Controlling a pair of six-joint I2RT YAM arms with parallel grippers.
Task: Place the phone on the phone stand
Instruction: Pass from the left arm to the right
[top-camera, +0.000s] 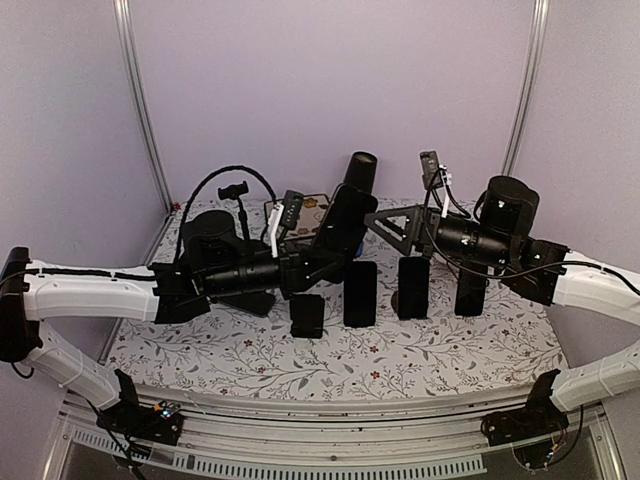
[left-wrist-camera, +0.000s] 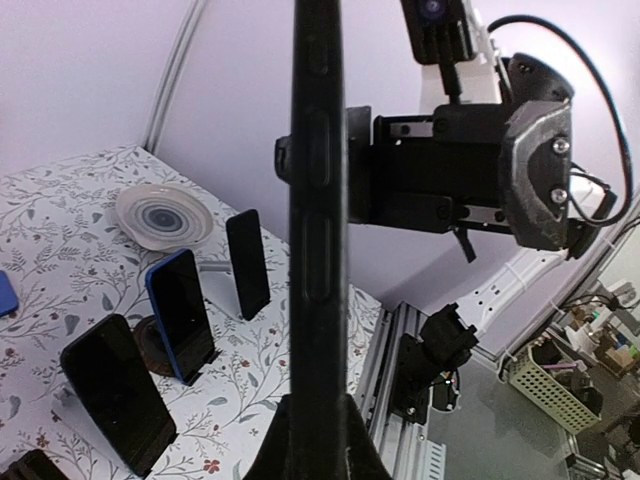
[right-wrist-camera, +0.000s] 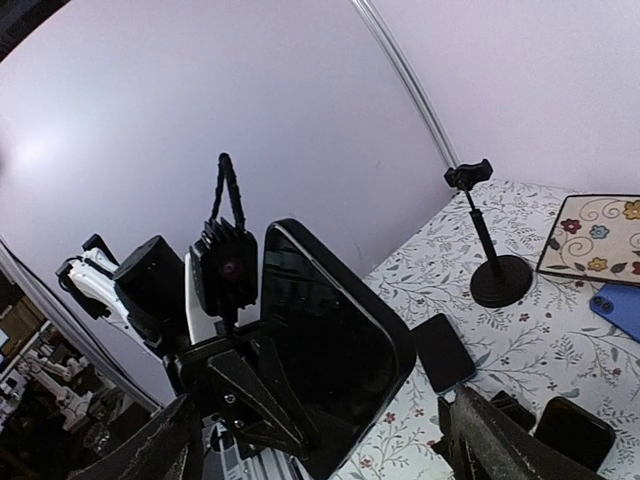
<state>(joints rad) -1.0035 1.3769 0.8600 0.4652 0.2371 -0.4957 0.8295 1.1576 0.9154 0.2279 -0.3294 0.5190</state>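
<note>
My left gripper is shut on a black phone and holds it upright above the middle of the table. In the left wrist view the phone shows edge-on, clamped at its lower end between my fingers. My right gripper faces it from the right, wide open. In the right wrist view the phone stands between my spread fingers; I cannot tell if they touch it. An empty black clamp stand stands at the back left and also shows in the right wrist view.
Several dark phones lean on small stands in a row. A patterned tray lies at the back. A white round dish sits on the right side. A blue phone lies flat.
</note>
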